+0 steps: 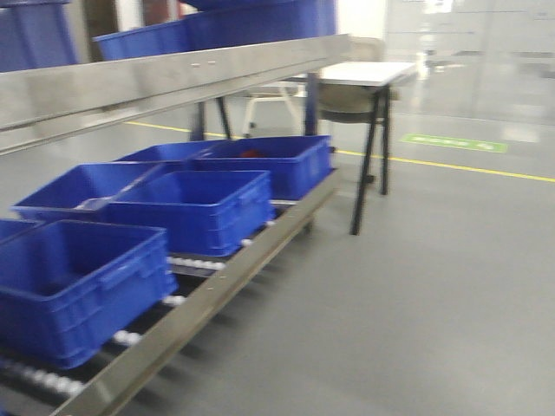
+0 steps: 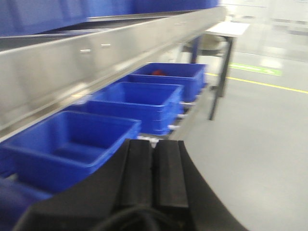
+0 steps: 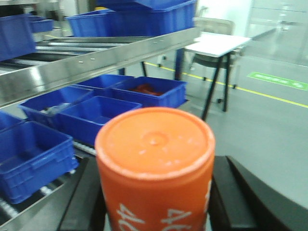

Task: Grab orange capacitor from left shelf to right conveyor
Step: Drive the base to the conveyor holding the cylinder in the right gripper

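Orange capacitor [image 3: 155, 163], upright, clamped in right gripper [image 3: 155, 195]; left gripper [image 2: 153, 168] closed, empty: hold level, clear shelf [image 3: 96, 62], carry to unseen conveyor.

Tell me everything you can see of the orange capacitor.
The orange capacitor is a matte orange cylinder, seen close up from just above its flat, round top, which has a faint central dimple and a pale, worn rim. White digits run up its side. It stands upright, clamped between the black fingers of the right claw.
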